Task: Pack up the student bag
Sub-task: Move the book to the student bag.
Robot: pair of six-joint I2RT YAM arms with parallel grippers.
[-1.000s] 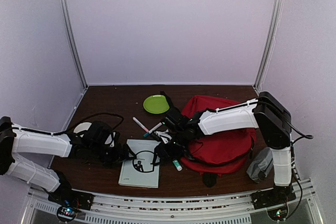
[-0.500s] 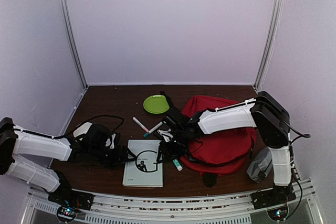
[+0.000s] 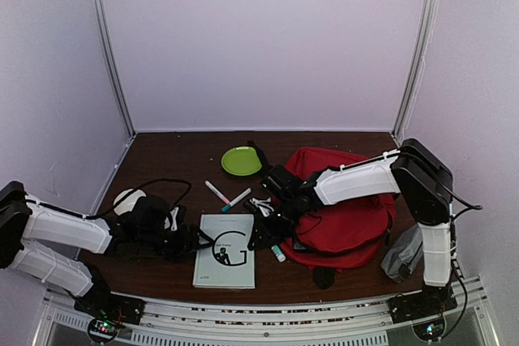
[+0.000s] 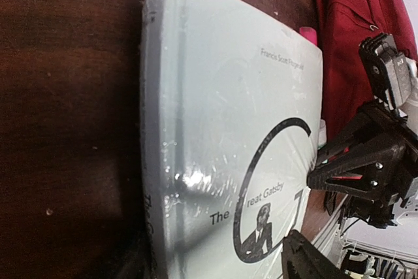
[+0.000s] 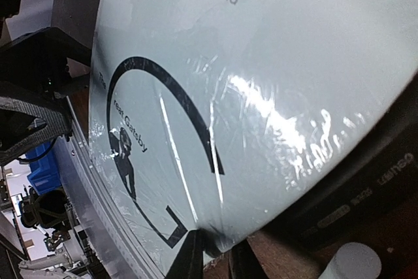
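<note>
Starting at your right gripper (image 3: 259,234), the fingers are drawn in narrow and nip the right edge of the book (image 3: 225,253), a pale shrink-wrapped paperback lying flat near the front of the table (image 3: 178,155). Your left gripper (image 3: 195,241) is at the book's opposite edge. One fingertip shows beside the cover in the left wrist view, and the other only dimly, in shadow; that hand is spread against the book, not pinching it.

The student bag (image 3: 345,212) lies slumped on the right half of the table, just beside the book and under your right forearm. No view shows plainly where its mouth opens.

The weak point is that thin pinch on glossy wrap. If you lift or drag from the edge alone, the book is likely to pivot or slide out, and pushing from the left while the right holds could bow the cover.

A white-capped glue stick lies between book and bag, right in the path, and could be swept along or wedged under the book. Two markers (image 3: 217,193) lie just behind the book, with a green plate (image 3: 241,160) further back. A grey pouch (image 3: 401,253) sits by the right arm's base, and a white round object (image 3: 123,198) with a cable lies behind your left arm.
</note>
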